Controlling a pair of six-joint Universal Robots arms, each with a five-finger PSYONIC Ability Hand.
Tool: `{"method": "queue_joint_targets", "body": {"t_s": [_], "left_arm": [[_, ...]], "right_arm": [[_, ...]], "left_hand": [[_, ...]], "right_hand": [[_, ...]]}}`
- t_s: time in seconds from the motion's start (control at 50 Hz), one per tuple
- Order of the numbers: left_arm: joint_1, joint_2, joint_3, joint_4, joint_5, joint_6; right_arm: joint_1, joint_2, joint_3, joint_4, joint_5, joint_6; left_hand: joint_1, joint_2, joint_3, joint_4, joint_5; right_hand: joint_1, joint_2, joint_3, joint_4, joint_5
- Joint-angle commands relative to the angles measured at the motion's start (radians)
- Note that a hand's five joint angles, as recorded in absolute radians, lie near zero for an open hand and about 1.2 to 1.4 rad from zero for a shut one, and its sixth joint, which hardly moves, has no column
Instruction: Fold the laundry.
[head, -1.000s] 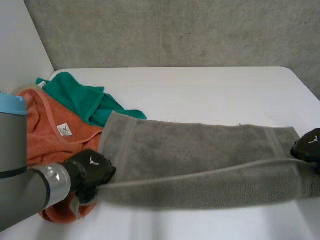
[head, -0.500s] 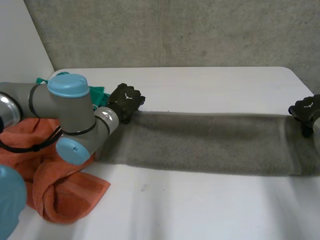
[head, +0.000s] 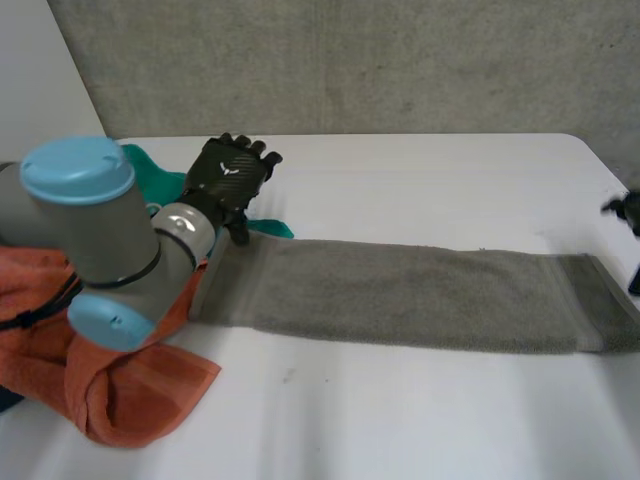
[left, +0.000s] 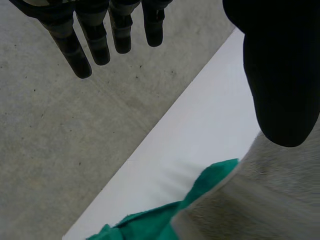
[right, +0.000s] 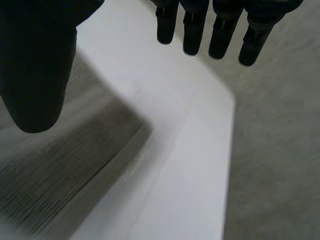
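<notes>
Grey towel lies flat on the white table as a long narrow strip, running L to R across the middle in the head view. Its L end sits just beside the orange towel (a crumpled heap at the table's L edge, partly behind the left arm). Its R end reaches nearly to the table's R edge. A green cloth is bunched behind the orange one, w/ one tip touching the grey towel's far L corner.

Left hand is near that far L corner, over the green cloth. Its fingers are straight and set well apart from the thumb: wide open, nothing in it. In its wrist view the grey towel's corner and the green tip lie beyond the thumb, apart from the hand.

Right hand is at the table's R edge, by the towel's R end. Its wrist view shows fingers straight and thumb well apart from them: open, holding nothing. The towel's end lies below the thumb there. A grey concrete wall stands behind the table.
</notes>
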Motion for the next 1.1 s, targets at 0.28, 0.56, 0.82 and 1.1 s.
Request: {"method": "queue_joint_targets", "body": {"t_s": [0.28,0.56,0.82,1.1], "left_arm": [[-0.004,0.106,-0.244,0.175,0.034,-0.109],[0.005,0.162,-0.283,0.172,0.019,-0.112],[0.040,0.237,-0.375,0.174,0.017,-0.122],[0.074,0.356,-0.484,0.167,0.020,-0.217]], "right_arm": [[-0.193,0.180,0.226,-0.290,-0.179,-0.013],[-0.348,0.128,0.134,-0.360,-0.089,-0.094],[0.129,-0.051,0.091,-0.394,-0.164,-0.114],[0.771,0.211,0.055,-0.548,-0.182,-0.106]], "left_hand": [[-0.015,-0.034,-0.040,-0.030,-0.050],[-0.015,-0.034,-0.040,-0.030,-0.050],[-0.015,-0.034,-0.040,-0.030,-0.050],[-0.015,-0.034,-0.040,-0.030,-0.050]], "right_hand": [[0.504,0.498,0.498,0.501,0.494],[1.113,1.106,1.106,1.110,1.103],[1.113,1.106,1.106,1.110,1.103],[1.113,1.106,1.106,1.110,1.103]]}}
